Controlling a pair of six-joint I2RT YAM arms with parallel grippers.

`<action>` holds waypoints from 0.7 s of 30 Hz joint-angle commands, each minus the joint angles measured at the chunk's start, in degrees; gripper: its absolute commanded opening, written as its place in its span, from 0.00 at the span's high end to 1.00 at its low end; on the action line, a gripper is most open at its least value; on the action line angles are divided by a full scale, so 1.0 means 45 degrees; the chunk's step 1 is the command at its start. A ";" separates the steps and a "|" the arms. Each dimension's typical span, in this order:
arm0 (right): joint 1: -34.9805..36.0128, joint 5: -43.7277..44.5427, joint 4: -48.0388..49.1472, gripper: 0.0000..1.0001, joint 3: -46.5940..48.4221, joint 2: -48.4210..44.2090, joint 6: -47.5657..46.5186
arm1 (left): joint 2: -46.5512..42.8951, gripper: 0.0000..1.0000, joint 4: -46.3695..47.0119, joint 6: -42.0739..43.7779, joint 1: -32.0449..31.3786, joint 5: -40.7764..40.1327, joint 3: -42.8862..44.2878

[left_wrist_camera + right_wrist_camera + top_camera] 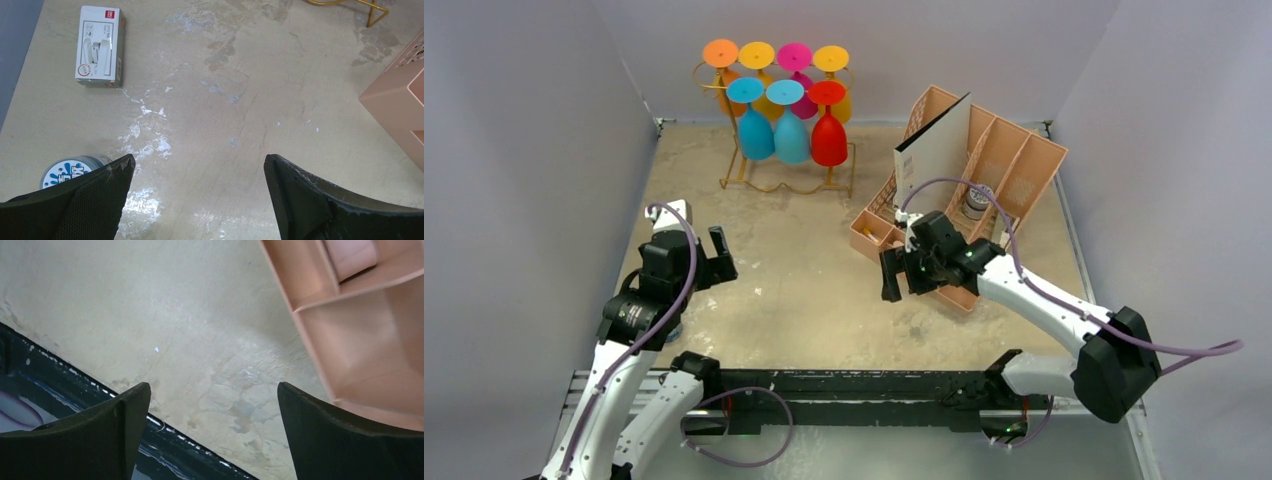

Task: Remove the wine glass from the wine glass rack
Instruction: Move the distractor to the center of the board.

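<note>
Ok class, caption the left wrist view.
Open left claw over the table; stapler box upper left, peach organiser at right.

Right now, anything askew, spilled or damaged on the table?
Nothing spilled or broken. The tabletop is worn, with whitish scuffs. The peach organiser sits skewed to the table edges. Wine glasses hang tidily on the rack.

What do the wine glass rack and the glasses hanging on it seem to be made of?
The wine glass rack: thin gold wire with a slight shine, likely metal. The wine glasses: opaque, bright, even colours with little gloss, so probably plastic rather than real glass.
</note>
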 commanded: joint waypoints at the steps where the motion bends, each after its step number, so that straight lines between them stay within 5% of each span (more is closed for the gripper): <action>1: 0.0287 -0.1083 0.0516 0.01 -0.1579 -0.0375 0.1327 | 0.0127 0.00 0.0313 0.0044 0.0081 0.0155 -0.0040; 5: 0.0310 -0.0586 0.1327 0.01 -0.2763 -0.0235 0.2300 | 0.0210 0.00 0.0323 0.0065 0.0164 0.0205 -0.0044; 13: -0.0453 0.3651 0.1709 0.01 -0.2612 0.1077 0.2755 | 0.0290 0.00 0.0323 0.0066 0.0184 0.0225 -0.0045; 21: -0.4227 0.1801 0.3222 0.01 -0.0637 0.4029 0.2637 | 0.0265 0.00 0.0293 0.0045 0.0184 0.0223 -0.0064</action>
